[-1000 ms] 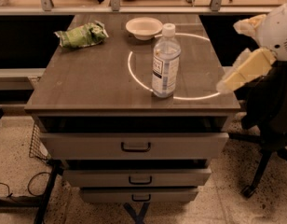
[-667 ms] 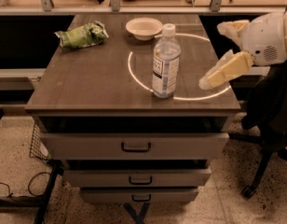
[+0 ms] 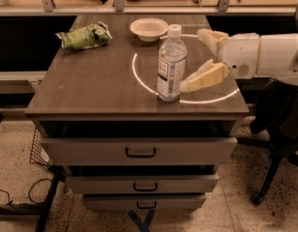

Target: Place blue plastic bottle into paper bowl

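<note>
Reaching in over one side of the wooden cabinet top (image 3: 91, 81), our gripper (image 3: 192, 59) hangs well above the surface with its two yellowish fingers spread wide and nothing held between them. We see the nearer finger (image 3: 207, 75) slanting down toward the foot of the blue plastic bottle (image 3: 171, 64), with its tip just beside the bottle; we cannot tell whether it touches. The farther finger (image 3: 212, 36) sits higher, level with the bottle's shoulder and apart from it.

The bottle stands upright directly ahead of the fingertips, white cap on, label around its middle. Past the bottle and farther back from the gripper lies the paper bowl (image 3: 149, 29), upright and near the rear edge of the top, apart from the bottle. Well beyond both, at the far corner from the gripper, rests a crumpled green snack bag (image 3: 83, 36).

A thin ring of light (image 3: 212, 101) curves across the top beneath the gripper and around the bottle. Behind the gripper we see the white arm (image 3: 265, 54), and below it an office chair (image 3: 270, 173). Three drawers (image 3: 139, 151) front the cabinet.
</note>
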